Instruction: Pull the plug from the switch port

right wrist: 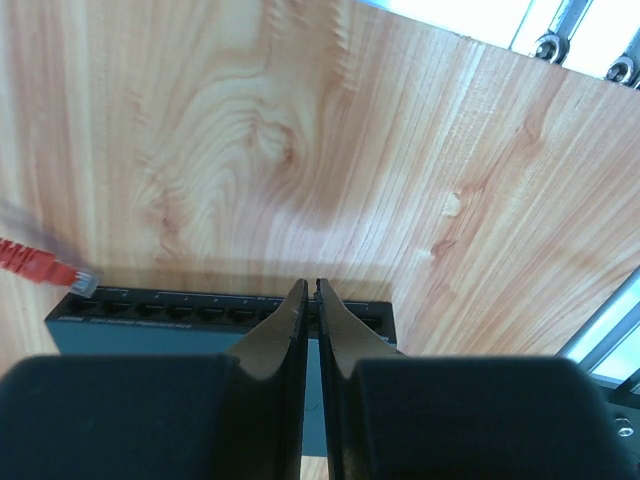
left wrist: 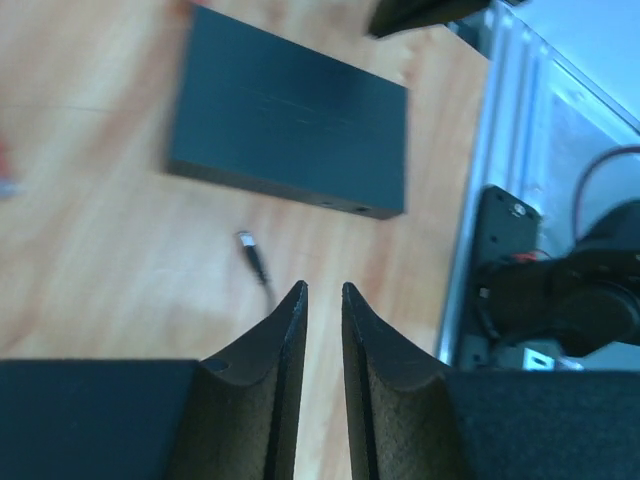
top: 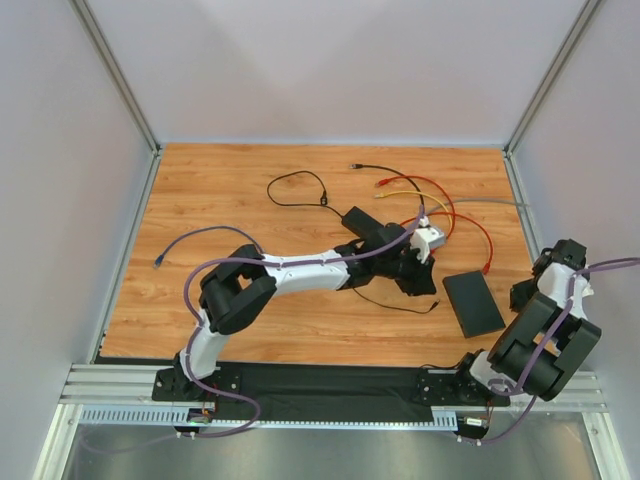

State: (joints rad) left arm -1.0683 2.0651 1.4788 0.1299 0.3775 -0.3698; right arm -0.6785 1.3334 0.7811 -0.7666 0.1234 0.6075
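Observation:
The switch (top: 473, 303) is a flat black box lying on the wooden table at the front right. In the right wrist view, the switch (right wrist: 180, 318) shows its row of sockets. A red cable's clear plug (right wrist: 80, 280) meets the leftmost socket; I cannot tell if it is seated. It also shows in the top view (top: 487, 268). My right gripper (right wrist: 311, 286) is shut and empty, just to the right of the switch. My left gripper (left wrist: 323, 288) is almost shut and empty, hovering short of the switch (left wrist: 290, 120), with a thin black cable's small plug (left wrist: 250, 250) just ahead of it.
A black power-adapter brick (top: 357, 217) lies behind the left arm. Red, yellow, grey and black cables (top: 430, 195) tangle at the back right. A blue cable end (top: 160, 262) lies at the left. The aluminium rail (left wrist: 470, 230) and the right arm's base (left wrist: 560, 295) border the switch.

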